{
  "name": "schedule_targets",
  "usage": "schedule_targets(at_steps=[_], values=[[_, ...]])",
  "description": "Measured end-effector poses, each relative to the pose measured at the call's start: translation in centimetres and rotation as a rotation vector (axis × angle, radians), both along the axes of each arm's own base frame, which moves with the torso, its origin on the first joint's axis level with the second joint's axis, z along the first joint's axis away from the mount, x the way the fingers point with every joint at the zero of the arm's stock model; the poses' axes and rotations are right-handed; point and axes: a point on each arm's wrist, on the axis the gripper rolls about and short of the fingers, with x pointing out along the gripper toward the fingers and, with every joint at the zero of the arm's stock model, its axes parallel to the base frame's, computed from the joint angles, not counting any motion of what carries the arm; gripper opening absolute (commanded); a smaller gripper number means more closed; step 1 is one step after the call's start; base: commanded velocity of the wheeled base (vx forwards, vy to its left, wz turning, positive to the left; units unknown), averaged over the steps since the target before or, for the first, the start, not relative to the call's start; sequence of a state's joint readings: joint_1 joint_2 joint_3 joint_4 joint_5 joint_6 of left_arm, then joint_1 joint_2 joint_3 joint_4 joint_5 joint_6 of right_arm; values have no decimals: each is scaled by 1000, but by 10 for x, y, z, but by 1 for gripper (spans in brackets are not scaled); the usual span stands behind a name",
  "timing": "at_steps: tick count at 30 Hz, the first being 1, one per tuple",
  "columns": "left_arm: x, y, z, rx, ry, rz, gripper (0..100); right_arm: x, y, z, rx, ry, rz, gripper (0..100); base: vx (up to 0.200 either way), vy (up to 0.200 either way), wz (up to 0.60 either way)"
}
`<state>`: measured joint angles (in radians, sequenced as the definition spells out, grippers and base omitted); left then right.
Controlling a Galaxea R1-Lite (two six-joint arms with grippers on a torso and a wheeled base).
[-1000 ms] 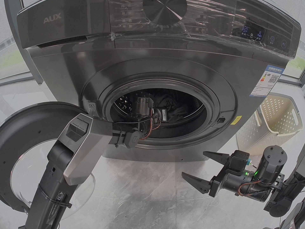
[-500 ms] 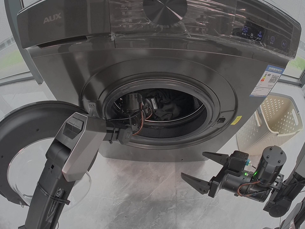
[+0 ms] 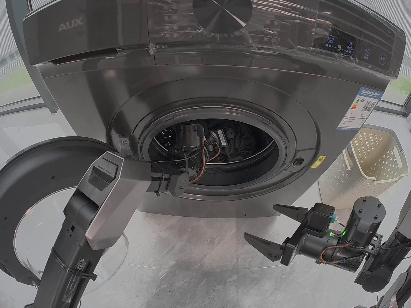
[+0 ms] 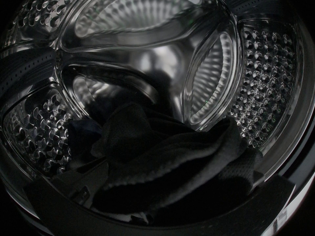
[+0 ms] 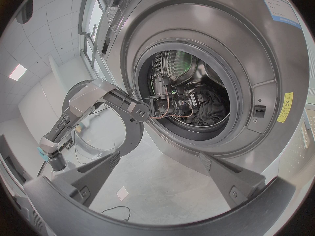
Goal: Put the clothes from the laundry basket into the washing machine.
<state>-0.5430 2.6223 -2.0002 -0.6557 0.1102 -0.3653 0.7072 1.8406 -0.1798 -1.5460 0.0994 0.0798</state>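
Dark clothes point(image 5: 211, 108) are lying low in the drum point(image 4: 262, 82) of the washer point(image 3: 85, 90), with the door point(image 3: 38, 172) hanging open on the left. Left gripper point(image 4: 160, 167) is sitting inside the drum, past the rim point(image 3: 295, 150). Its fingers point(image 4: 82, 187) are looking spread, and cloth is draping across the gap between them. Reading that as released, not pinching, though the view in there is dim. Right gripper point(image 3: 261, 221) is hanging low over the floor point(image 3: 205, 257), near side, right of the rim, with its fingers point(image 5: 98, 171) spread wide and holding nothing. Basket point(image 3: 376, 159) is standing on the floor just right of the washer, near the right arm.

Step in hand, judging: leaving a garment in the drum and getting the left arm out.

Doing it well:
- Keeping the fingers fully spread while backing out, so the cloth isn't snagging on one and trailing over the rim.
- Pulling straight back through the middle, since the wrist cables point(image 3: 205, 161) are sitting close to the rim's left side and risking a catch.
- If the cloth is clinging, nudging it deeper first.
- Making sure the garment is ending up well behind the rim, with nothing hanging over the lip.

Right arm is looking better placed for any next basket pick.
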Motion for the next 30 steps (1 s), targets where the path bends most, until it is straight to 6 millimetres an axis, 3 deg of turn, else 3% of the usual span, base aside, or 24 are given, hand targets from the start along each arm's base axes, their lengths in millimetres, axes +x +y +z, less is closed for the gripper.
schedule_targets(at_steps=[10, 15, 22, 30], values=[[-17, -12, -3, 85, 18, -9, 100, 0, 0, 0, 1, -2, -1, 100, 0, 0, 0], [-36, -8, -13, 181, 80, -17, 100, 1, -1, 1, 1, -4, -3, 100, 0, 0, 0], [-77, 7, -26, 327, 151, -42, 100, 0, -1, 1, 3, -6, -4, 100, 0, 0, 0], [-111, 11, 3, 277, 32, -71, 100, 0, -1, 2, 5, -6, -4, 100, 0, 0, 0]])
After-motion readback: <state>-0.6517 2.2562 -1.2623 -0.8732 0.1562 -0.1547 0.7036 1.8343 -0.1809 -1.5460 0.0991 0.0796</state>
